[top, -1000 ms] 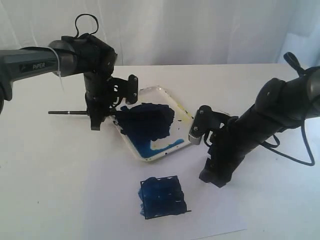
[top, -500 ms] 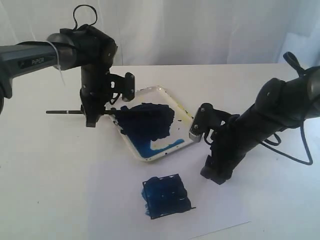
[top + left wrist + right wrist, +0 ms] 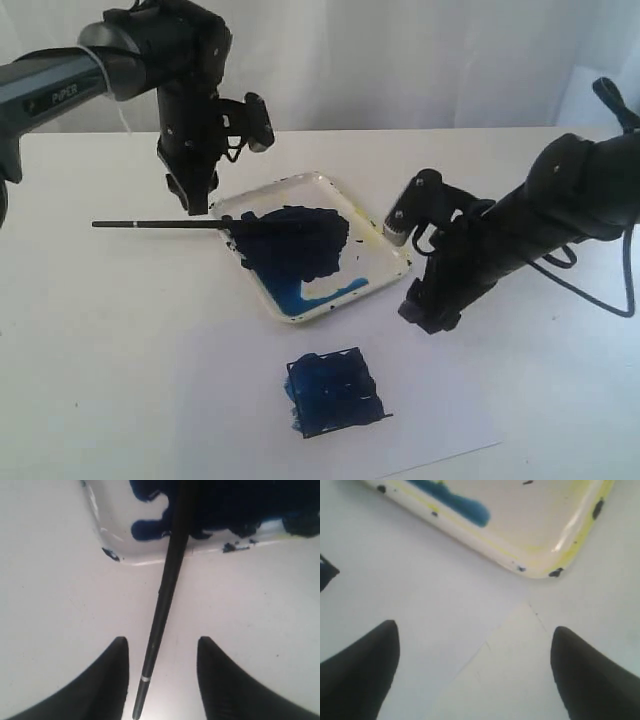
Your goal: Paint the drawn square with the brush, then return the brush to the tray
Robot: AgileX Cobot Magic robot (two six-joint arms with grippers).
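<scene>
Square (image 3: 335,392) is on the paper (image 3: 430,430) at the front, filled in dark blue, with black pen lines showing at the edges. It sits well apart from the tray (image 3: 300,314), which is behind it toward the middle of the table (image 3: 80,330).

Brush (image 3: 165,224) is down, not held. Its bristle end is inside the tray, lost in the dark blue blotch (image 3: 295,240). The handle crosses the tray's left rim and sticks out left over the table. There is a pale band near the far handle end.

Tray contents:
- the big dark blue blotch, covering most of the middle
- a light blue strip (image 3: 330,293) near the front rim
- a yellow smear (image 3: 375,235) along the right side
- black specks on the rim

Left gripper (image 3: 195,200) hangs above the brush handle, just outside the tray's left rim, clear of the brush. In the left wrist view the gripper (image 3: 161,639) has its fingers apart. The brush (image 3: 162,610) runs between them below and touches neither. The tray rim (image 3: 150,560) and blotch are beyond.

Right gripper (image 3: 425,318) is low, just beside the tray's right front corner, and holds nothing. In the right wrist view the gripper (image 3: 475,625) has its fingers wide apart over a paper corner (image 3: 520,670). The tray corner (image 3: 535,570) is ahead of it, with yellow on the rim and a bit of light blue inside.
</scene>
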